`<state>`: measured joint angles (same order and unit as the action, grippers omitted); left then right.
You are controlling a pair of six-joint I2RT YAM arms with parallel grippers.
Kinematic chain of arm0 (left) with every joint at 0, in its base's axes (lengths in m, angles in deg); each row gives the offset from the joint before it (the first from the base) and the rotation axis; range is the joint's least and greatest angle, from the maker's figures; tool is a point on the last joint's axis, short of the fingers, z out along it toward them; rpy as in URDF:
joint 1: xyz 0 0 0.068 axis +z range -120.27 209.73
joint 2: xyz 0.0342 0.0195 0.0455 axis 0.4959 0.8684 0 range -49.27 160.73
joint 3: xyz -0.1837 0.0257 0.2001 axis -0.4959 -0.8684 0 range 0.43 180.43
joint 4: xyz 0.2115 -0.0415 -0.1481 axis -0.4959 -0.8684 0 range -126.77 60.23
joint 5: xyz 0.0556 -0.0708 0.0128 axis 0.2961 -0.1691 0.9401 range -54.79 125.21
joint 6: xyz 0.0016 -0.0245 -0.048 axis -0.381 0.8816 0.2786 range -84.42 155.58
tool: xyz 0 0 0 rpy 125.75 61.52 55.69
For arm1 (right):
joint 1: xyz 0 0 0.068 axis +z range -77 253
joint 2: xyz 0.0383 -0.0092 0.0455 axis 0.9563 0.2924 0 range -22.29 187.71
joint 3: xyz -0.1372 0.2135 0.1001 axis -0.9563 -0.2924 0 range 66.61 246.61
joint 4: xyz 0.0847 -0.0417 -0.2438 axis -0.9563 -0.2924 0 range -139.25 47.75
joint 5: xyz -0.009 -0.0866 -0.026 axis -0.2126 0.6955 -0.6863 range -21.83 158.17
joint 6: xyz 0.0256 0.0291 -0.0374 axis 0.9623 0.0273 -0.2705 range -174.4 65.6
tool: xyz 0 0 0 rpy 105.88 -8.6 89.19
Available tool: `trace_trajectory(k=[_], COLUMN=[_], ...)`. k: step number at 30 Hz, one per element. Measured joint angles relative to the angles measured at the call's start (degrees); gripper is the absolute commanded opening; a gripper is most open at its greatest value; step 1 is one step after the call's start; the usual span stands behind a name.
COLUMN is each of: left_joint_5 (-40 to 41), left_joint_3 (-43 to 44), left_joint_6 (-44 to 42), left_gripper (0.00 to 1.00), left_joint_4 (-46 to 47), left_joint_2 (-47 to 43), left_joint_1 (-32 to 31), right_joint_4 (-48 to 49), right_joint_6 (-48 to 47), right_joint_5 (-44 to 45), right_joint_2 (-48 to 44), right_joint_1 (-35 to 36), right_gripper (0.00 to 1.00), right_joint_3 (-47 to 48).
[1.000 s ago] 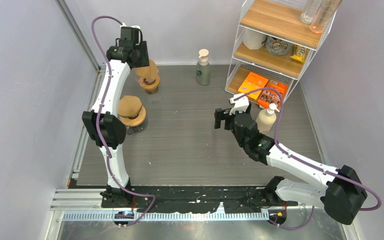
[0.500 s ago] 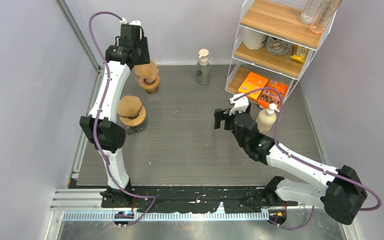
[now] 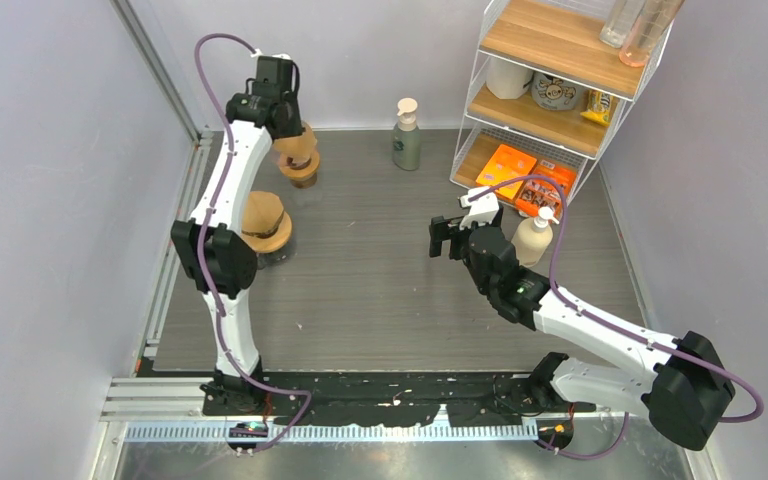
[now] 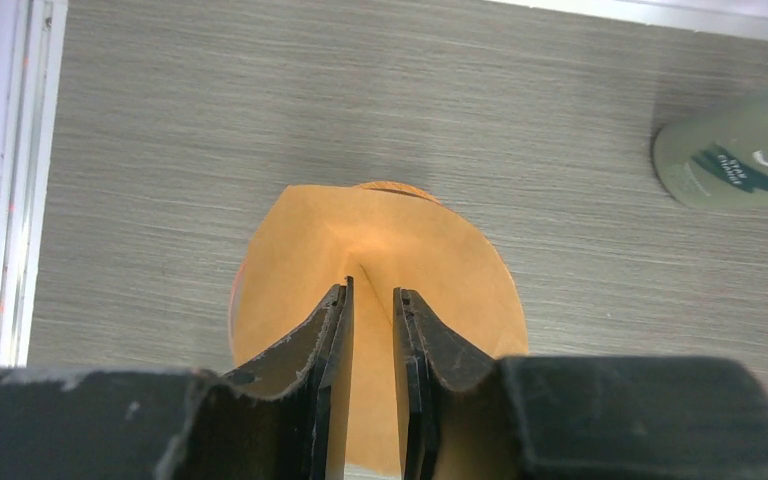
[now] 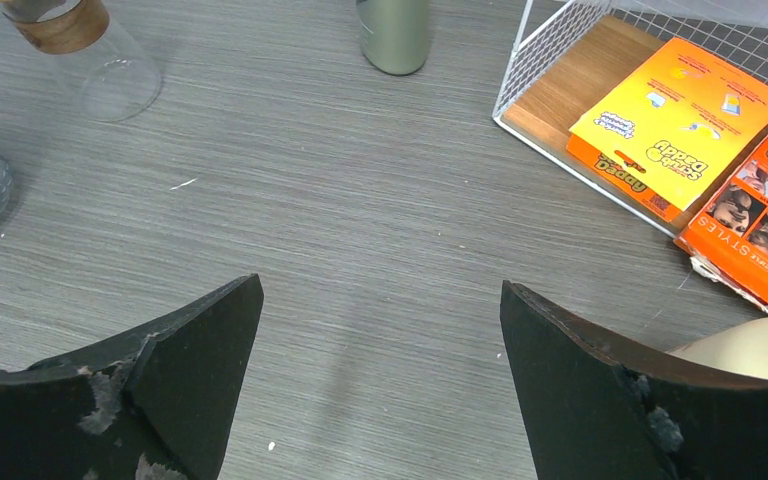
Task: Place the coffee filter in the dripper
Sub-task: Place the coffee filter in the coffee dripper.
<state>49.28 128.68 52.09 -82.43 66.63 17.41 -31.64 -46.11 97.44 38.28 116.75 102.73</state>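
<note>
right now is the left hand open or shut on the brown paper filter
Nearly shut: the left hand has its fingers nearly together, still closing over the brown paper coffee filter at its centre crease.

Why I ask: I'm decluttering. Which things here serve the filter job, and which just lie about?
In use:
filter
dripper
left gripper, closing over the filter

Lying about:
second carafe
pump bottle
cream bottle
shelf
orange boxes
right gripper, open and idle
</note>
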Motion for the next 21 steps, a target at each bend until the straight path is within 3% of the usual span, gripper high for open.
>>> trace_trajectory(k=[21], left_joint_5=[-4.3], left_joint_3=[-0.5], left_joint_6=[1.1], left_gripper=[0.2], left_joint_4=[-0.3], left_joint_2=[7.3], left_joint_1=[2.1], right_joint_4=[-0.4], right_joint_6=[-0.3], right_joint_5=[0.6], right_joint_2=[0.0], right_joint_1=[0.0], right_gripper=[0.96], right_joint_3=[0.0])
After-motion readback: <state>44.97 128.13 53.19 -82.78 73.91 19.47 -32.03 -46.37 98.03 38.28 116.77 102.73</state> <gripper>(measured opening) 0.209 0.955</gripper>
